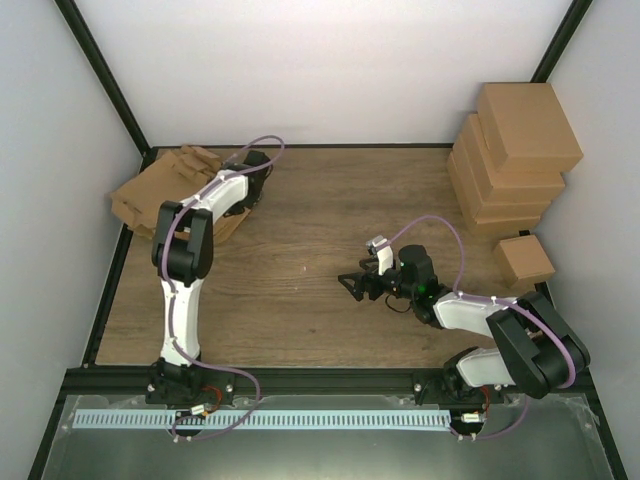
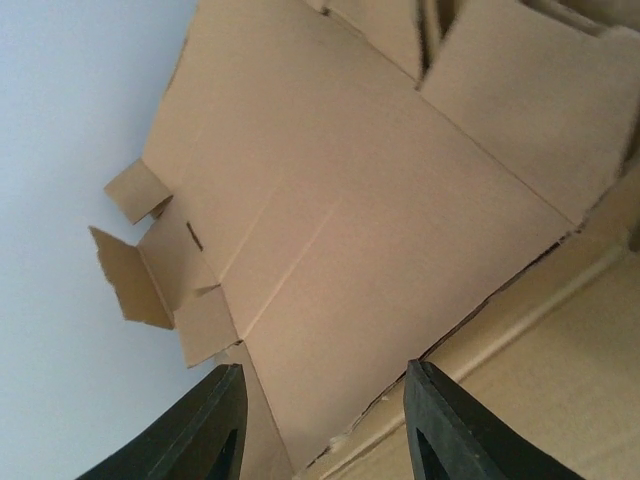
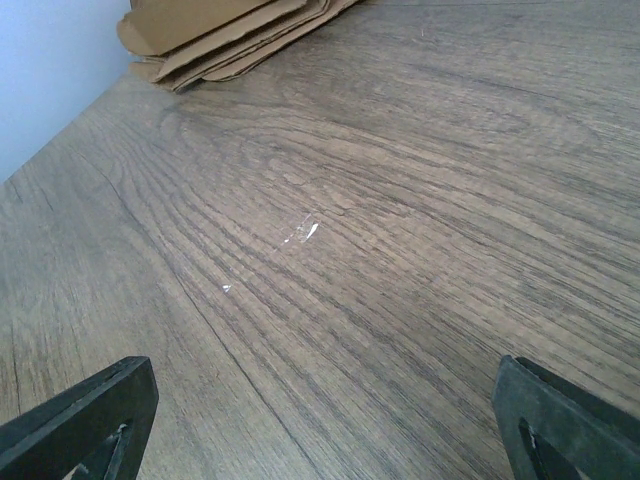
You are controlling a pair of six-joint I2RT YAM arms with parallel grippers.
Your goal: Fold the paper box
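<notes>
Folding not begun: left hand [image 2: 323, 370], half spread, hovers over flat cardboard stack [image 1: 150, 190]; right hand [image 1: 350, 285] (spread wide, empty) above desk [image 1: 300, 230].

We find flat brown cardboard box blanks [image 1: 150, 190] stacked at the far-left corner of the wooden table [image 1: 320, 210] — the left gripper [image 2: 323, 368] over them. Far right sit stacked folded brown cardboard boxes [image 1: 515, 150] — a smaller cardboard box [image 1: 524, 259] before them.
</notes>
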